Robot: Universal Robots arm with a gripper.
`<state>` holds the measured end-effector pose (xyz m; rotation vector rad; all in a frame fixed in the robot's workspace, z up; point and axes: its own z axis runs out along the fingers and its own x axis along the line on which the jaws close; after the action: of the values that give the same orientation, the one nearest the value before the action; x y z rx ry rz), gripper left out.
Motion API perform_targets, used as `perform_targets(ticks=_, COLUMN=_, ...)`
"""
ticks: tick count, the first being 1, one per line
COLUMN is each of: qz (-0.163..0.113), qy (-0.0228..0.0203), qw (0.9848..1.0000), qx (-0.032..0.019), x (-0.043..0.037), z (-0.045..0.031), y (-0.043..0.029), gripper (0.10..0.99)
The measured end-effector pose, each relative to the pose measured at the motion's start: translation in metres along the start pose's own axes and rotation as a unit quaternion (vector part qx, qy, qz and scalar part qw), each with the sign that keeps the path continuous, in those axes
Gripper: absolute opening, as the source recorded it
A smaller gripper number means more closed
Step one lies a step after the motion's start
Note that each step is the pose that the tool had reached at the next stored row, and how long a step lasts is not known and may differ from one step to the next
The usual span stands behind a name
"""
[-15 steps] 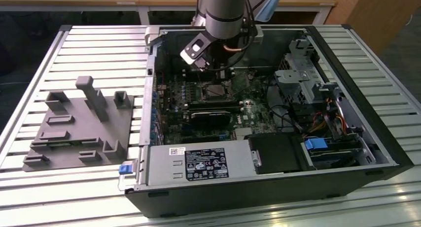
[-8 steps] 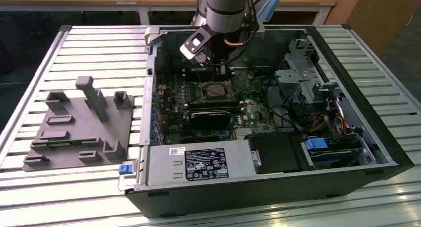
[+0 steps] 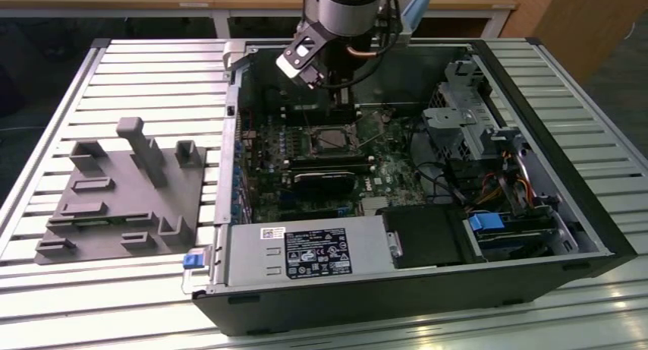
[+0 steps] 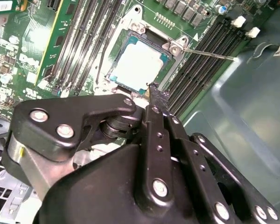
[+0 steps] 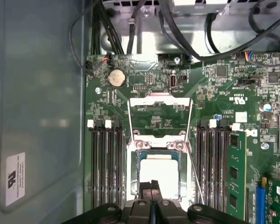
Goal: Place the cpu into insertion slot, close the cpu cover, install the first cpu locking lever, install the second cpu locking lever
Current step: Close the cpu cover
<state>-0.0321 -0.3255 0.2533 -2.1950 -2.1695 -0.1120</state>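
The cpu lies flat in its socket on the motherboard, silvery top up, and it is also visible in the second wrist view as the cpu. The cpu cover stands flipped open beyond the socket, and the board shows through its window. A thin locking lever sticks out unlatched beside the socket, seen again as a lever. My gripper hovers just above the socket's near edge, fingers shut with nothing between them. From outside, the gripper reaches down into the open case above the socket.
Memory slots flank the socket on both sides. Black cables hang at the far end of the board. The case wall rises close by. A grey fixture sits on the slatted table at the exterior view's left.
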Motion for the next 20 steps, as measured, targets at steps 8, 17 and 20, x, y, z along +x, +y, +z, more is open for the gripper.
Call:
perform_targets(ticks=8, qz=0.000, qy=-0.0001, qw=1.0000, qx=0.0001, x=-0.0069, z=-0.0007, y=0.0001, gripper=0.106)
perform_targets(ticks=17, qz=0.000, qy=0.0000, qw=1.0000, qx=0.0004, x=-0.0099, z=-0.0007, y=0.0178, gripper=0.106)
perform_targets(ticks=20, qz=0.000, qy=-0.0001, qw=1.0000, qx=0.0004, x=-0.0097, z=-0.0025, y=0.0181, gripper=0.106)
